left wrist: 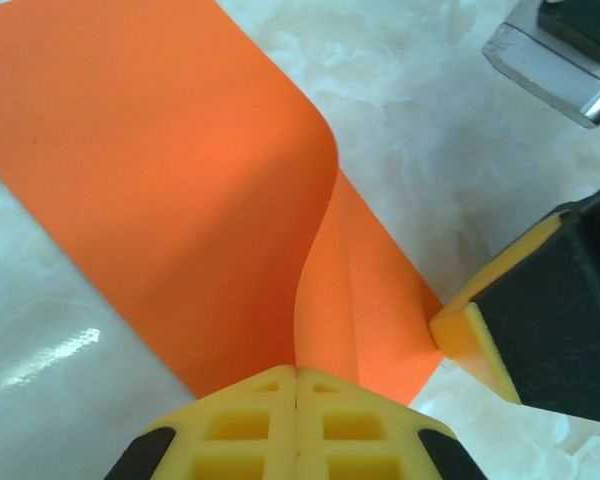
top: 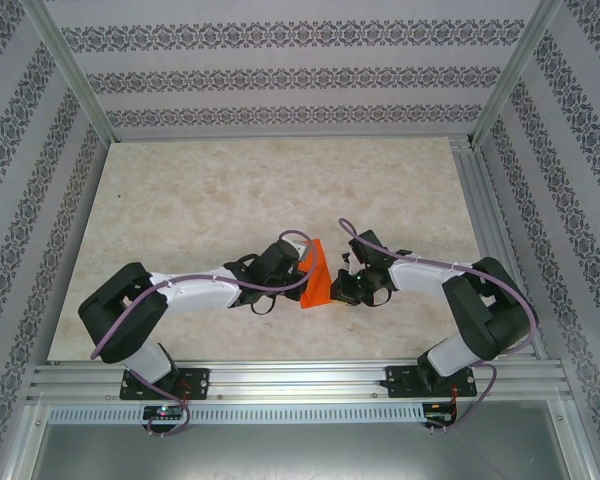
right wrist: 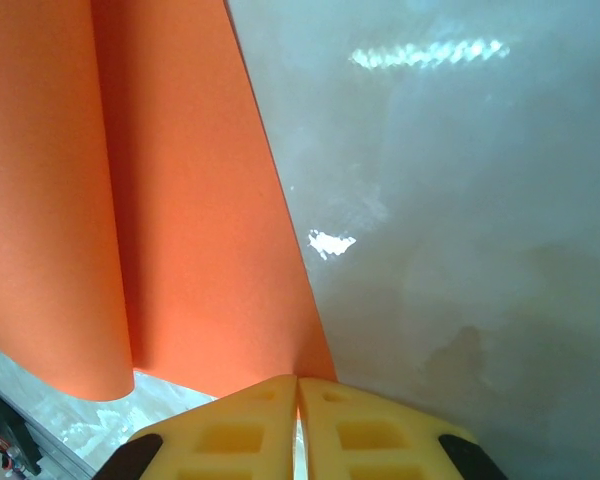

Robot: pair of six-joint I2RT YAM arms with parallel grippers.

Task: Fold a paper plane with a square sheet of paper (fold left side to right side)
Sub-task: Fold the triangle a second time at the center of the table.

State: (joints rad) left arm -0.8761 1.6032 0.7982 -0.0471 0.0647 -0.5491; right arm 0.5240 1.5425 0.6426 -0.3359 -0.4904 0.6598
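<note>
Nearest, in the left wrist view, the left fingers (left wrist: 242, 428) are clenched on the near edge of the square sheet of paper (left wrist: 160, 180). The sheet rises from them as a curled flap rather than lying flat. I take this as the left side held up, ready to be carried over toward the right. Just beside them, the right fingers (left wrist: 480, 345) are pressed together on a corner of the same sheet, probably anchoring that side so the paper cannot slide during the fold. From above, the orange sheet stands between the two wrists, toward the near middle of the marbled surface (top: 230, 190). Farther off, the surface runs to the patterned back wall (top: 280, 75).
</note>
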